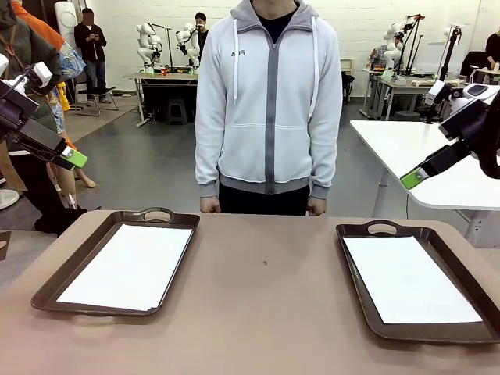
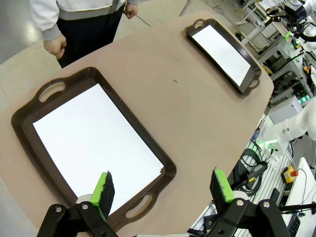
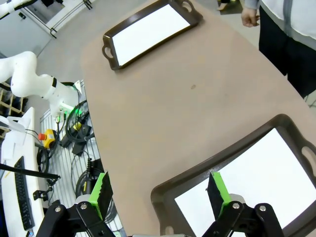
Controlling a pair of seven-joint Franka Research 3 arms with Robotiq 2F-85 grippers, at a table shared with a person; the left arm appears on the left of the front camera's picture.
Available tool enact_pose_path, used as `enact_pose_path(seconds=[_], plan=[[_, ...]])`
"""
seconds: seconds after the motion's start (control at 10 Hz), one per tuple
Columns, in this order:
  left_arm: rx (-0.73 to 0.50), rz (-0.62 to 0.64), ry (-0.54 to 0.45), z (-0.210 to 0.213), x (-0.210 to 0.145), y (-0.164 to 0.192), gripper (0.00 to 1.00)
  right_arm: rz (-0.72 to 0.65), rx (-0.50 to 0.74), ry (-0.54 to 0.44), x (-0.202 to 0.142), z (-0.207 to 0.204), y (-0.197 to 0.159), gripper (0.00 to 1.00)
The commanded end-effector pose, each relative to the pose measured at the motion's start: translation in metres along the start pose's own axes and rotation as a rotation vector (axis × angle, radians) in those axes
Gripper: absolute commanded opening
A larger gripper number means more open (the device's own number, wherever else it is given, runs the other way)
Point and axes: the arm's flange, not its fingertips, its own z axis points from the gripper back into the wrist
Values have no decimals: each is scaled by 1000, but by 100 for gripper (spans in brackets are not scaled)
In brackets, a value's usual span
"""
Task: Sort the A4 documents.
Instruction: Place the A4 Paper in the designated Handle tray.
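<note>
Two trays are counted on the brown table (image 1: 266, 312), one to the robot's left (image 1: 47, 291) and one to its right (image 1: 355, 277), well apart with bare tabletop between them. White paper is seen in each: a stack in the left tray (image 1: 129, 267), its near corner showing more than one sheet edge in the left wrist view, and paper in the right tray (image 1: 406, 279); how many sheets lie in either pile cannot be told. Two grippers are counted, and one person (image 1: 268, 101) is seen standing at the far edge, both hands (image 1: 209, 205) hanging at the table's rim, apart from everything on it.

The right tray's right side reaches the front view's right border. Each gripper is caught in the front view, the arm behind it being cut off at the picture's sides. A small dark speck (image 1: 265, 262) on the tabletop is too small to be made out.

The left gripper (image 2: 163, 190) is held wide open and empty, raised above the near end of the left tray, its paper lying below and ahead of the fingers. The right gripper (image 3: 160, 190) is likewise spread wide and empty, raised over the right tray's corner, one pad (image 3: 217, 190) seen over the paper, the other (image 3: 102, 190) out past the table's edge.
</note>
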Motion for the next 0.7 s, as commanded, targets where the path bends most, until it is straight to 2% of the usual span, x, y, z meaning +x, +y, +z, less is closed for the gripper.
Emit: enact_pose_path(seconds=[0.0,0.6], plan=[[-4,-1,2,0,0,-1,100,1,0,0,0,0,0,100],[-4,-1,2,0,0,-1,100,1,0,0,0,0,0,100]])
